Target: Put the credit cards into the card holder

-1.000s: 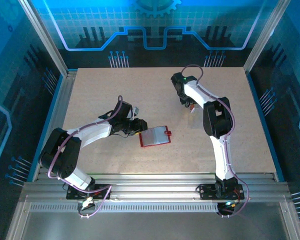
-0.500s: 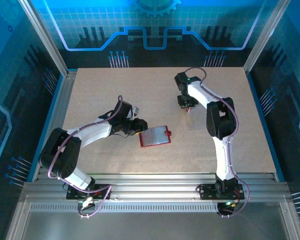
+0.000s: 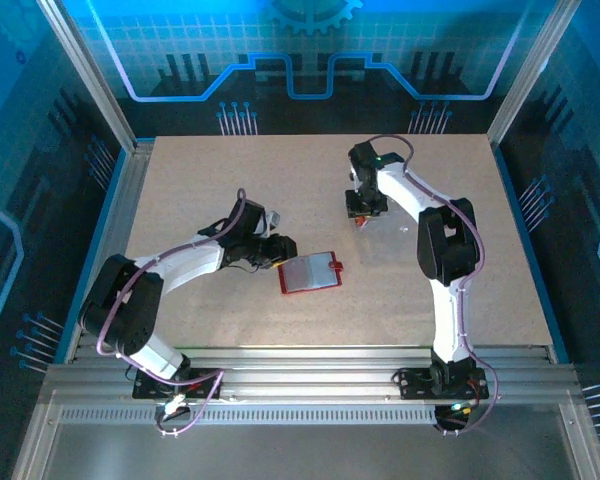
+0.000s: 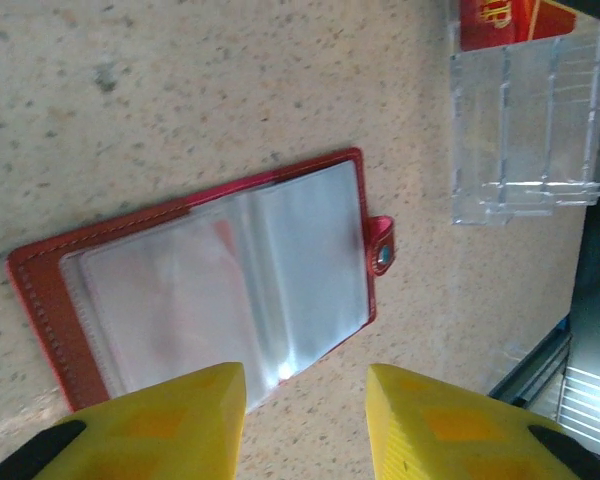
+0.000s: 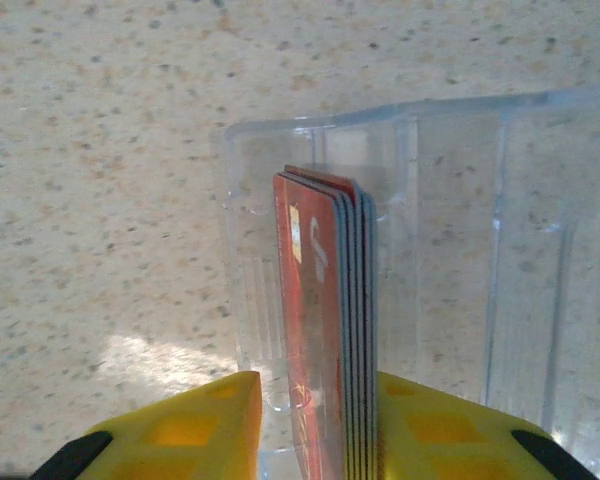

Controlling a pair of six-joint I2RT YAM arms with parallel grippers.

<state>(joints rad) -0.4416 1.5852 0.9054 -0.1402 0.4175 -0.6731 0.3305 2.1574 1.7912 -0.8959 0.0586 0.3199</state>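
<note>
The left claw (image 3: 279, 250) sits left of centre on the desk (image 3: 210, 180). Its yellow fingers (image 4: 170, 425) are spread, with nothing between them. Just beside it, at about 4 o'clock in the overhead view, the card holder (image 3: 308, 273) lies open and flat on the desk. From above it looks like a pale sheet with a red border. The left wrist camera shows more of the card holder (image 4: 220, 285): glossy clear pockets either side of a fold, stitched red leather along the edge at 9 o'clock, and a clasp tab (image 4: 382, 255) sticking out at 3 o'clock. The fingertips hang over its near edge, but I cannot tell whether they touch it.

At about 1 o'clock from the card holder and well apart from it, the right claw (image 3: 361, 212) points down at the desk with a speck of red under it. The right wrist camera shows that red to be the credit cards (image 5: 325, 300), a stack standing on edge between the yellow fingers (image 5: 450, 435), over a clear plastic case (image 5: 460, 250). The right finger lies against the stack and a sliver of gap shows on the left, so I cannot tell whether the claw is pinching the stack or has let go. In the left wrist view the same case (image 4: 525, 130) sits at 1 o'clock with a red card (image 4: 510, 20) above it.
</note>
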